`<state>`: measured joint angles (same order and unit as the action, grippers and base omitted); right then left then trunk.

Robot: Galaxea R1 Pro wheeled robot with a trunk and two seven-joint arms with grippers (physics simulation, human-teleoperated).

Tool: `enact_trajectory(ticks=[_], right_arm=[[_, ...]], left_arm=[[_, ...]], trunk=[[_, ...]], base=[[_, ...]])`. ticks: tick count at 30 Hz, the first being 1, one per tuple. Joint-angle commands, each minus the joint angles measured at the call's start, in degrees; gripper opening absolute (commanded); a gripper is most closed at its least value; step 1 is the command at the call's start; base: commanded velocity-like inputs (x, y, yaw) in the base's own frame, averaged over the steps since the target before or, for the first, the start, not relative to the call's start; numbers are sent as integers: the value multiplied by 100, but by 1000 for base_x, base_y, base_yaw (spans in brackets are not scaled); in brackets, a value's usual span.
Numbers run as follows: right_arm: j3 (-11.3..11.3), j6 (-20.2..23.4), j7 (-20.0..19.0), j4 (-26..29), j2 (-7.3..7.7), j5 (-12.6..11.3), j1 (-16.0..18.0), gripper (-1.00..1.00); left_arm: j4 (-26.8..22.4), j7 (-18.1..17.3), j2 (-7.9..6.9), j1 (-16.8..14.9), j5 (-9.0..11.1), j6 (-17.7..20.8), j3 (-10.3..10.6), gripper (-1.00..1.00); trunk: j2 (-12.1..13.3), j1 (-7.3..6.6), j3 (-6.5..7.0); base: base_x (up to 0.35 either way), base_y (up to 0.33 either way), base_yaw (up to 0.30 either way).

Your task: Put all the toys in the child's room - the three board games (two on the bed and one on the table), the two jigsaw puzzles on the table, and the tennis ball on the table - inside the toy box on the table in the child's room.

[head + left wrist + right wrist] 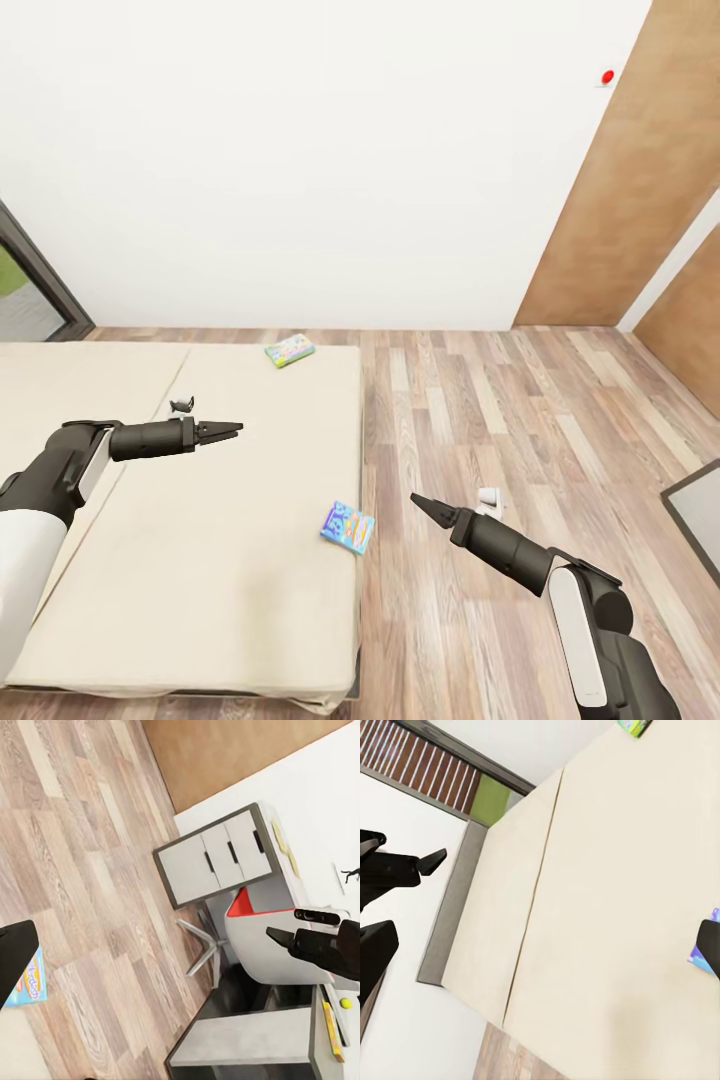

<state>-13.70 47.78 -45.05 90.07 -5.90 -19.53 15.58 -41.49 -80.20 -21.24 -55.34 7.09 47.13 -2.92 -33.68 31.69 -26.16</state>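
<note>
**A:** Wood-plank floor (pixel 520 420) under a plain white wall, and the bed (pixel 200 560) takes up the left side. Where do the games sit?

**B:** Two board games lie on the mattress. The blue-purple board game (pixel 347 527) is at the bed's floor-side edge, between the two end effectors and nearer the right end effector (pixel 418 500). The green-edged board game (pixel 289 350) is at the bed's far edge, well beyond the left end effector (pixel 228 431).

**A:** What are the end effectors doing?

**B:** Neither holds anything. The left one hangs over the mattress with its fingers a little apart at the tips. The right one hangs over the floor just beside the bed; its fingers look drawn to a point, but I can't tell for sure whether it is open.

**A:** How would the blue-purple one handle?

**B:** My guess is light and stiff: a thin, flat box with a smooth printed cover. Lying flat on a soft mattress, it gives little to pinch from above. Its corner seems to reach the bed's edge, so taking it across that thin edge looks best.

**A:** Anything else?

**B:** The left wrist view shows the table (pixel 319 832) with grey drawer fronts, a small yellow-green ball (pixel 346 1003) that is likely the tennis ball, and a thin yellowish box (pixel 332 1026) beside it that I cannot identify.
</note>
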Motion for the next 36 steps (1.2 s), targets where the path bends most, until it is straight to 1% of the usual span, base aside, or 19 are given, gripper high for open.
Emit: enact_trajectory(ticks=[1,23,30,33,36], right_arm=[[-12,30,-22,2,-4,1,5,100],[-18,56,-53,14,-1,-7,6,100],[-20,59,-58,-4,-11,-16,4,100],[-33,67,-65,13,4,-62,0,100],[-45,68,-66,-8,37,-188,-1,100]], left_arm=[[1,-13,-2,-3,11,60,2,100],[1,-13,-3,-3,11,60,2,100],[1,-14,26,-3,12,60,11,100],[1,-4,35,-3,6,60,14,100],[1,9,39,-3,4,63,12,100]], trunk=[[-6,2,3],[-6,2,211],[-6,2,277],[-6,2,306],[-6,2,334]], base=[[0,0,0],[0,0,0],[0,0,0],[0,0,0],[0,0,0]])
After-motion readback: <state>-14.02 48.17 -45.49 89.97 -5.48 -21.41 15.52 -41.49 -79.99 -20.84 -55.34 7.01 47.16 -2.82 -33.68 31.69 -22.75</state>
